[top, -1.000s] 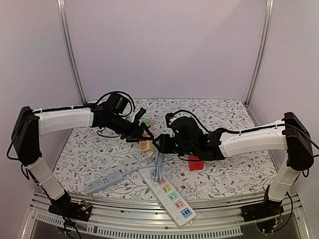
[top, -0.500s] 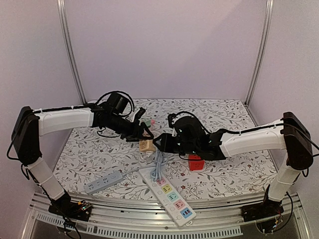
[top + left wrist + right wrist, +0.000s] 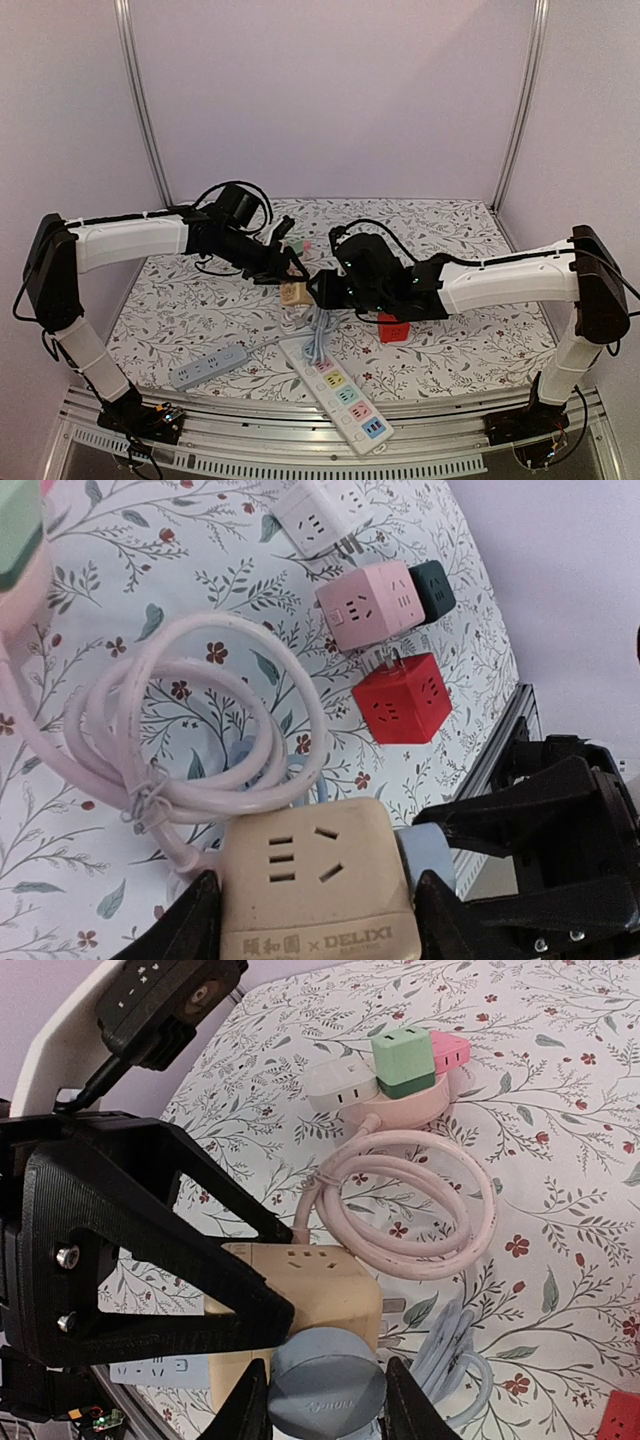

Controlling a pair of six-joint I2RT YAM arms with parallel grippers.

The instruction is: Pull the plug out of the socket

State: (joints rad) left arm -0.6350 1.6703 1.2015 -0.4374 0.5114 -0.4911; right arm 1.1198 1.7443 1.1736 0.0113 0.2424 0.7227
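A beige cube socket (image 3: 315,895) hangs well above the table, with my left gripper (image 3: 315,925) shut on its two sides. A round blue-grey plug (image 3: 327,1385) sits against one side face of the socket (image 3: 300,1290). My right gripper (image 3: 325,1405) is shut on this plug, one finger on each side. In the left wrist view the plug (image 3: 430,855) shows at the cube's right face, with no gap visible between them. From above, both grippers meet at the socket (image 3: 293,292) in the middle of the table.
A coiled pink cable (image 3: 190,730) lies under the socket, and a pale blue cable coil (image 3: 450,1360) beside it. Red (image 3: 400,698), pink (image 3: 370,605) and white (image 3: 325,510) cube sockets lie beyond. A pastel power strip (image 3: 340,388) and a grey strip (image 3: 208,366) lie near the front edge.
My right wrist swung slightly right and then back left. Both grippers kept their hold, and the socket stayed where it was.
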